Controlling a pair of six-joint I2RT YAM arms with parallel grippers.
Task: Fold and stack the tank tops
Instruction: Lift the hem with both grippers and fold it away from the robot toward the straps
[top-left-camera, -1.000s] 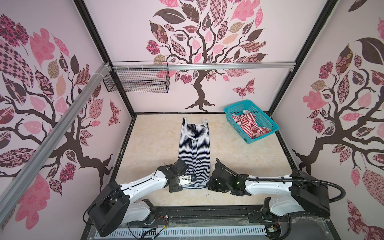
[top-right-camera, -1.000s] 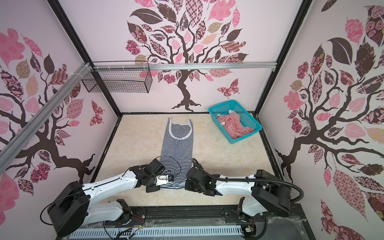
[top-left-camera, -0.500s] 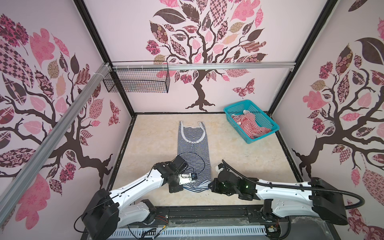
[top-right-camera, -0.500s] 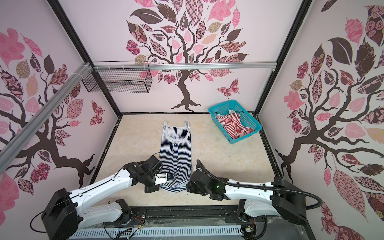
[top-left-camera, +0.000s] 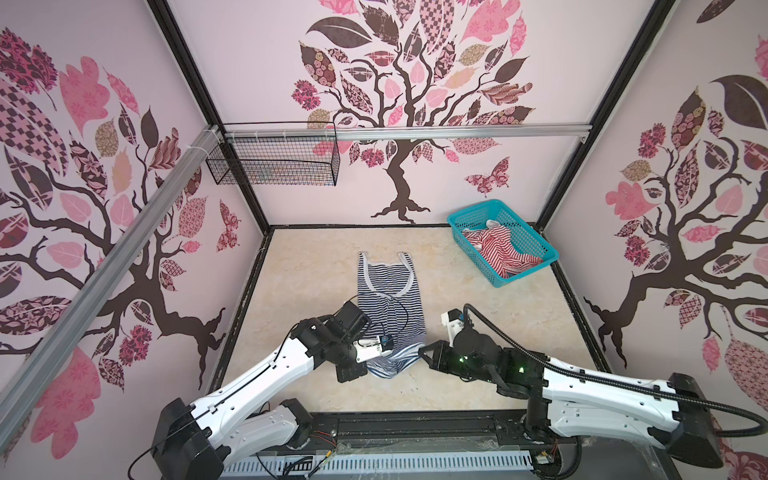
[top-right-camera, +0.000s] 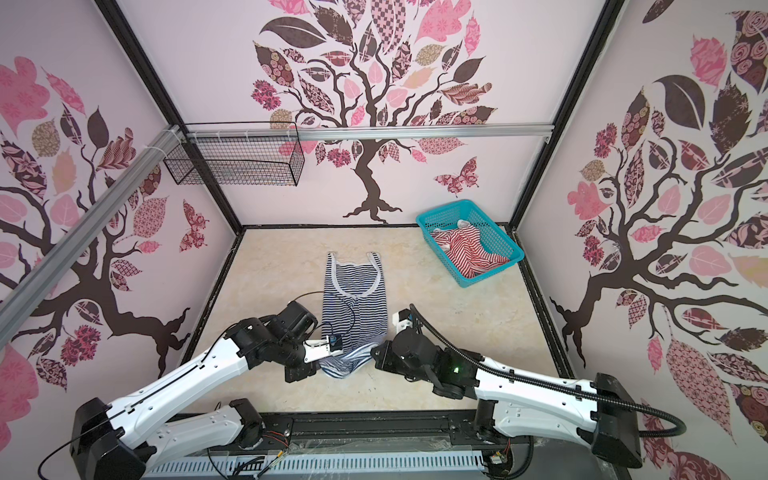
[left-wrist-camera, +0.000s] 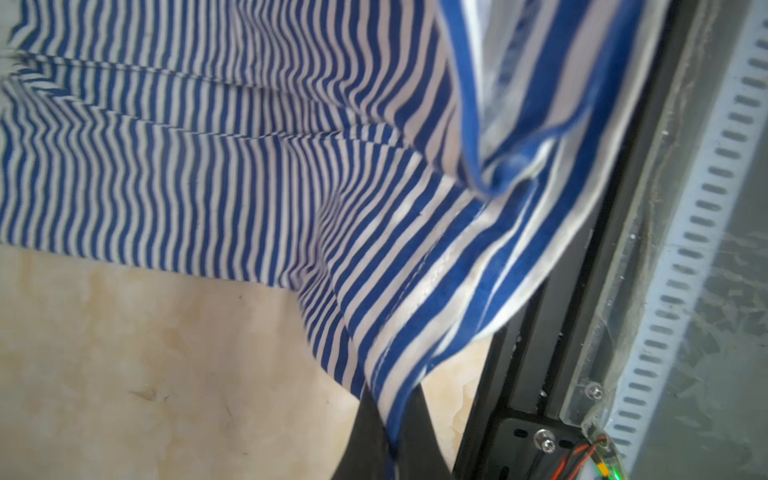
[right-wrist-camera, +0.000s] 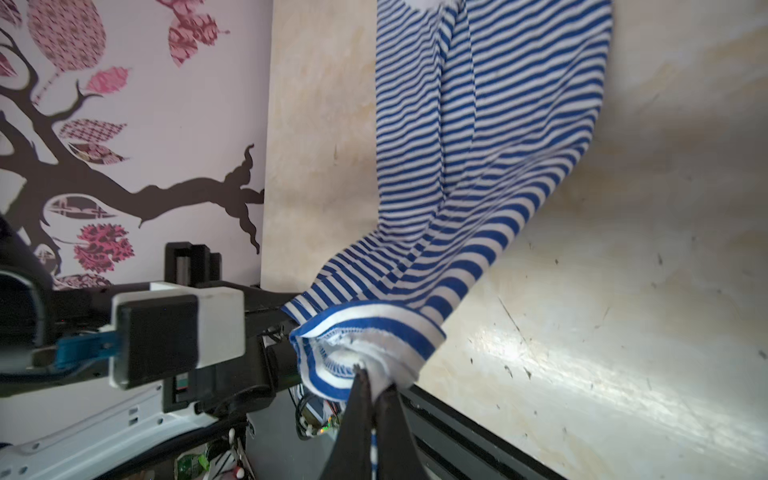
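Top views both show the teal basket (top-left-camera: 525, 235) at far right of the worktop (top-left-camera: 478, 324), holding the crumpled red-and-white tank top (top-left-camera: 496, 249); pink tree-patterned walls (top-left-camera: 457, 174) surround it. The navy-and-white tank top (top-left-camera: 390, 299) lies mid-worktop, near hem lifted. My wrist views show the left tool (left-wrist-camera: 390, 428) and right tool (right-wrist-camera: 374, 386) pinched on that hem.

The surface (top-left-camera: 307, 266) in front of me is a pale beige sheet with a marbled look. On my side it is scuffed with small dark marks and scratches, plain in the right wrist view. Two things rest directly on it. The navy-and-white tank top (top-left-camera: 390, 291) lies lengthwise down the middle with its straps toward the far edge. Its upper part is flat, but its near hem is bunched and raised clear of the surface. The teal basket (top-left-camera: 524, 235) stands in the far right corner, turned at an angle, well apart from the top.
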